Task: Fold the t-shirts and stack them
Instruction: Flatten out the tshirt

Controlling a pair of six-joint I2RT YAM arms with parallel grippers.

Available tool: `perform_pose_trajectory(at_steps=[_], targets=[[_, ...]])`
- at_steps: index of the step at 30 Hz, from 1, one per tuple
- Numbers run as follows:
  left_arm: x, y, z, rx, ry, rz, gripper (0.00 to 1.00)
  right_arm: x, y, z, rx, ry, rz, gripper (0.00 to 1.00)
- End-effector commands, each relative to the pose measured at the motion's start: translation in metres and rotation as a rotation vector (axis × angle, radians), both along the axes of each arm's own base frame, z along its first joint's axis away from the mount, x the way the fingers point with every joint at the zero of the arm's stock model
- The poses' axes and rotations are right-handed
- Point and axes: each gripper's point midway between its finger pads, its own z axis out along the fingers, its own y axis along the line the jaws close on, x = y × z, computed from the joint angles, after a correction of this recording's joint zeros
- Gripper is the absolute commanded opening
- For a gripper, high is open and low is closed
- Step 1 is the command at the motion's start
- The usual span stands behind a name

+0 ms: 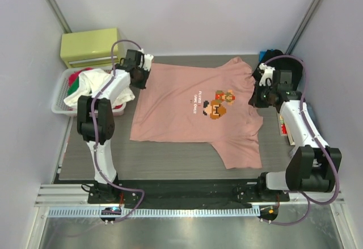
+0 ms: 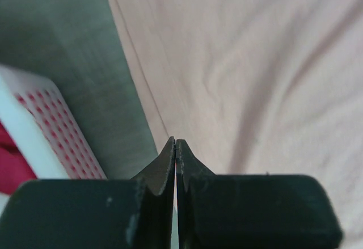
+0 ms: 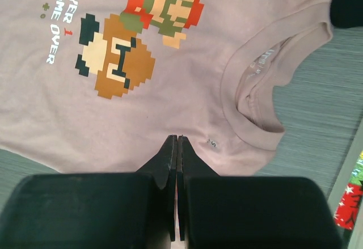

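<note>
The salmon-pink t-shirt (image 1: 187, 107) lies spread flat on the table with its print facing up, collar to the right and hem to the left. My left gripper (image 1: 138, 81) is shut and sits at the far left hem corner; in its wrist view the tips (image 2: 176, 141) are just over the hem edge of the pink cloth (image 2: 255, 62). My right gripper (image 1: 255, 98) is shut by the collar, its tips (image 3: 177, 137) over the cloth (image 3: 34, 118) beside the neck opening. I see no cloth between either pair of jaws. A black t-shirt (image 1: 271, 54) lies bunched at the far right corner.
A white basket (image 1: 59, 104) with red and white clothes stands left of the shirt, its wall (image 2: 34, 130) close to my left gripper. A yellow-green box (image 1: 91, 46) sits behind it. A colourful item (image 3: 347, 203) lies at the table's right edge.
</note>
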Motion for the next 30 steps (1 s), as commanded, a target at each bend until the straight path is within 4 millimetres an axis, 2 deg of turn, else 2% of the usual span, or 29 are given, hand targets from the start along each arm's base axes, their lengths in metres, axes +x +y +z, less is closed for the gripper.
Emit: perform_pose_trajectory(at_steps=[1,3,4,5,8,13,15,20,23,24,25,30], targets=[[0.039,0.005,0.013,-0.04,-0.034,0.047,0.0,0.005,-0.009,0.044,-0.036,-0.132,-0.033,0.01],[0.057,0.006,0.025,-0.059,-0.077,0.066,0.0,0.006,-0.008,0.048,-0.026,-0.134,-0.032,0.01],[0.061,0.007,0.009,-0.054,-0.046,0.077,0.0,0.007,-0.008,0.051,-0.027,-0.14,-0.03,0.01],[0.073,0.008,0.018,-0.064,-0.07,0.082,0.0,0.008,-0.01,0.051,-0.037,-0.139,-0.036,0.01],[0.085,0.01,0.0,-0.094,-0.028,0.101,0.0,0.007,-0.014,0.048,-0.062,-0.13,-0.043,0.01],[0.095,0.001,-0.02,-0.137,-0.002,0.111,0.0,0.007,-0.018,0.034,-0.076,-0.099,-0.053,0.01],[0.098,-0.003,-0.036,-0.142,0.042,0.105,0.0,0.008,-0.02,0.032,-0.078,-0.1,-0.058,0.01],[0.106,-0.011,-0.04,-0.135,0.016,0.089,0.0,0.004,-0.024,0.031,-0.085,-0.109,-0.073,0.01],[0.112,-0.016,-0.039,-0.127,0.005,0.077,0.0,0.003,-0.023,0.023,-0.076,-0.09,-0.066,0.01],[0.108,-0.017,-0.056,-0.115,0.049,0.079,0.0,0.002,-0.024,0.023,-0.076,-0.091,-0.07,0.01],[0.114,-0.018,-0.05,-0.117,0.034,0.075,0.0,0.002,-0.024,0.023,-0.075,-0.091,-0.07,0.01],[0.108,-0.018,-0.066,-0.086,0.073,0.094,0.0,-0.003,-0.022,0.027,-0.061,-0.111,-0.068,0.01]])
